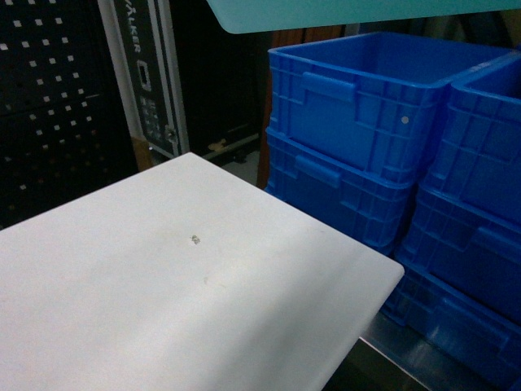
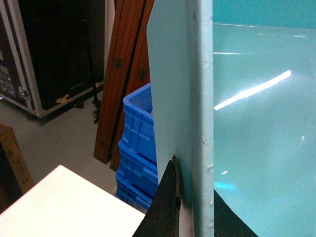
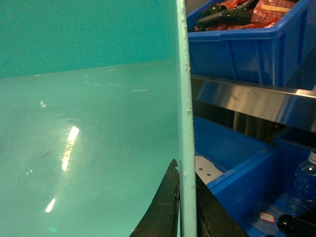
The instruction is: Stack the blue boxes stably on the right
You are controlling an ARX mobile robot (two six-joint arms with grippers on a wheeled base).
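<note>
Turquoise tub fills the frame's top edge, its rim pinched by left gripper and right gripper, jaws closed on it.

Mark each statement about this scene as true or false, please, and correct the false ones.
1. Each gripper pinches a wall of the turquoise tub. True: left gripper, right gripper.
2. The tub rests on the white table. False: it is held up above it.
3. The royal-blue crates are stacked. True.
4. The top crate in the head view is full of bottles. False: it looks empty.
</note>
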